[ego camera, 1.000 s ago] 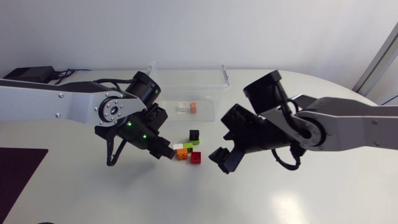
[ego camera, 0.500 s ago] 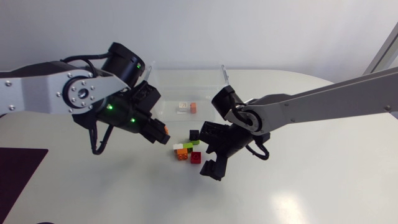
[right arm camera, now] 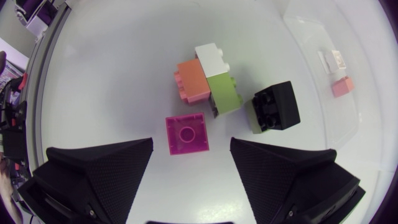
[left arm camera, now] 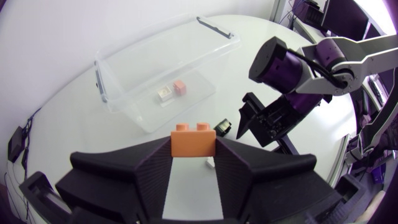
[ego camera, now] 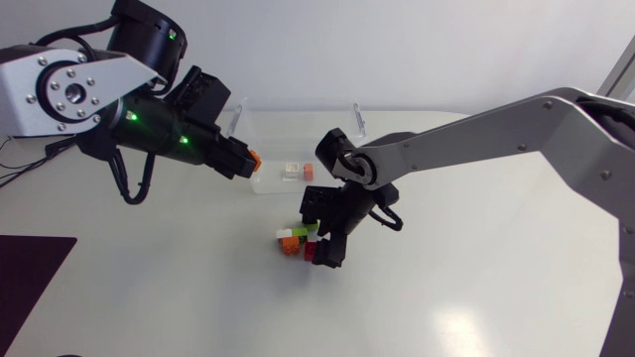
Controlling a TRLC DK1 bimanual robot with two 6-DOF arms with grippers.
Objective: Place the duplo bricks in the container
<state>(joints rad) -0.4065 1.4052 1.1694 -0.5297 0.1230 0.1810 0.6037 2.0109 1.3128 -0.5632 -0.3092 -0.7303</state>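
left gripper [left arm camera: 193, 151] clamps an orange brick [left arm camera: 193, 138] just beside the container [left arm camera: 146, 40]; clear the rim before release. right gripper [right arm camera: 191, 149] gapes over a red brick [right arm camera: 186, 133].

Head cam hangs high over the table [ego camera: 496, 297], looking down on the whole setup. Left wrist cam looks past its gripper [left arm camera: 193, 149] at the container [left arm camera: 137, 78] well ahead of the jaws, while the right wrist cam stares straight down, close over the brick cluster [right arm camera: 208, 87] just ahead of its jaws. All three catch the container.
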